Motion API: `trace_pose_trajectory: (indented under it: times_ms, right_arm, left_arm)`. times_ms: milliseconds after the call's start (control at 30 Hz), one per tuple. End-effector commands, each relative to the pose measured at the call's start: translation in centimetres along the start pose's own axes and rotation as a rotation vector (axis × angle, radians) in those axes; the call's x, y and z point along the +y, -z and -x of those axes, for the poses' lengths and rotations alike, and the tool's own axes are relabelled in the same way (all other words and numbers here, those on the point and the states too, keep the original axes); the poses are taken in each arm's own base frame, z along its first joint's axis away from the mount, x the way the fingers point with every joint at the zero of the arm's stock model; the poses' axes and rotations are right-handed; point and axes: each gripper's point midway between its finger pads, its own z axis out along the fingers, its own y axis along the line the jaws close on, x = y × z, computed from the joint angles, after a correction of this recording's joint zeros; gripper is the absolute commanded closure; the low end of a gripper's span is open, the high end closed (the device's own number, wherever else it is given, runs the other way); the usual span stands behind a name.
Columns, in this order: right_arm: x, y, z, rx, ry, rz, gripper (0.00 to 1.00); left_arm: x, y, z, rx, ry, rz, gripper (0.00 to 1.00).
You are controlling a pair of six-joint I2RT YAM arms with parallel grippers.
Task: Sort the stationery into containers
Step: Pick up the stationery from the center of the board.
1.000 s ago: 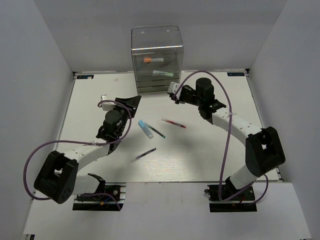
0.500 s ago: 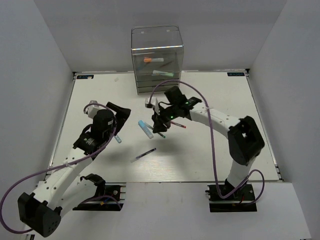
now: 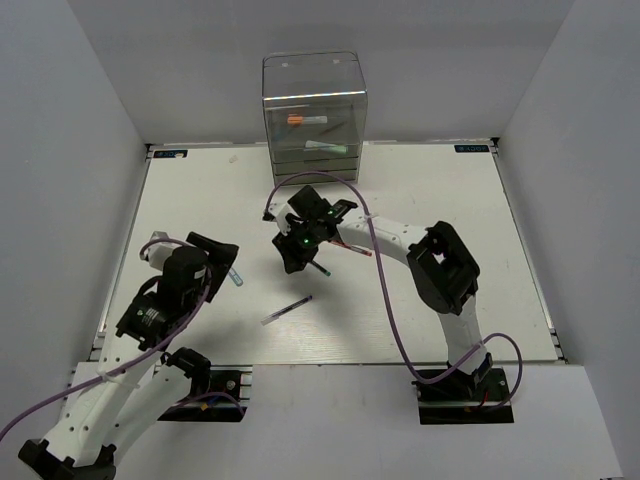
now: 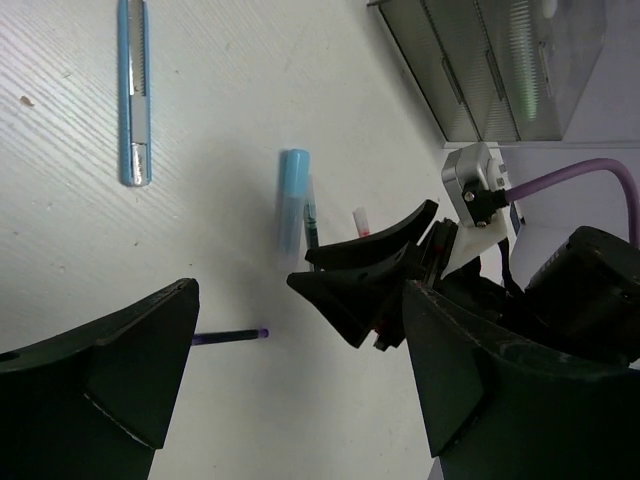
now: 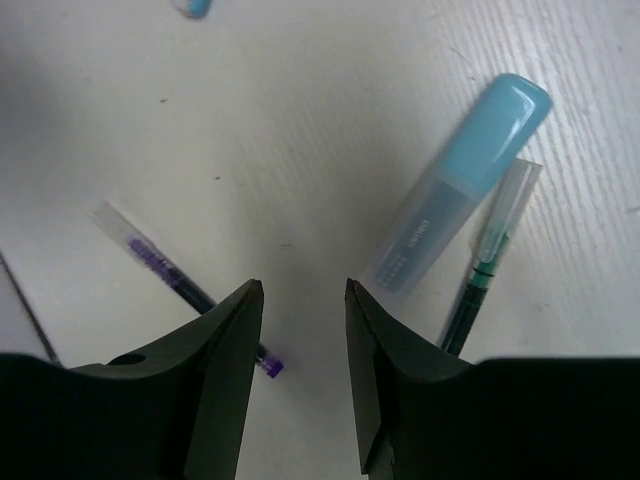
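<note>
The containers (image 3: 315,115) are a clear stack of drawers at the back, with an orange-capped (image 3: 298,120) and a green-capped marker (image 3: 331,147) inside. On the table lie a light-blue-capped marker (image 5: 460,200), a green pen (image 5: 478,275) beside it, a purple pen (image 3: 287,308), a red pen (image 3: 354,248) and a blue box cutter. My right gripper (image 5: 303,300) hovers open close to the marker, nothing between its fingers. My left gripper (image 4: 300,370) is open and empty, near the blue box cutter.
White walls close in the table (image 3: 440,310) on the left, right and back. The right arm reaches across the middle toward the left arm, and its purple cable (image 3: 385,290) loops above the table. The drawer stack also shows in the left wrist view (image 4: 480,70).
The left gripper opened wide and drew back toward the near left, leaving the blue box cutter on the table. The right gripper swung left from the drawers to the light-blue marker, widening its jaws.
</note>
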Motion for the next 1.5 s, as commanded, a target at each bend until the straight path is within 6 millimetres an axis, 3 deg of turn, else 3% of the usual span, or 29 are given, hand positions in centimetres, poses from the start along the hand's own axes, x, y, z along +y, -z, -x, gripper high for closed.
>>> trace_pose_trajectory:
  times_ms: [0, 233, 633, 1000, 1267, 1467]
  right_arm:
    - [-1.8, -0.3, 0.9, -0.003, -0.053, -0.142, 0.55]
    - [-3.6, -1.0, 0.3, 0.006, -0.061, -0.24, 0.54]
    - [-4.4, -3.5, -0.9, 0.045, -0.017, -0.275, 0.46]
    - [-4.9, -3.6, -0.8, 0.044, 0.015, -0.312, 0.46]
    - [-6.2, -4.2, 2.1, 0.019, 0.075, -0.337, 0.45]
    - [-6.8, -5.2, 1.4, 0.037, 0.077, -0.344, 0.45]
  left_arm:
    - [2.4, -0.2, -0.1, -0.011, 0.005, 0.081, 0.07]
    - [2.5, -0.3, -0.6, 0.011, 0.002, 0.085, 0.07]
    - [2.1, -0.3, -0.9, 0.026, 0.015, 0.073, 0.06]
    - [2.2, -0.1, -0.8, 0.026, 0.024, 0.073, 0.06]
    - [1.9, -0.3, -0.8, 0.026, 0.024, 0.074, 0.06]
    - [2.3, -0.1, -0.7, 0.019, 0.02, 0.085, 0.06]
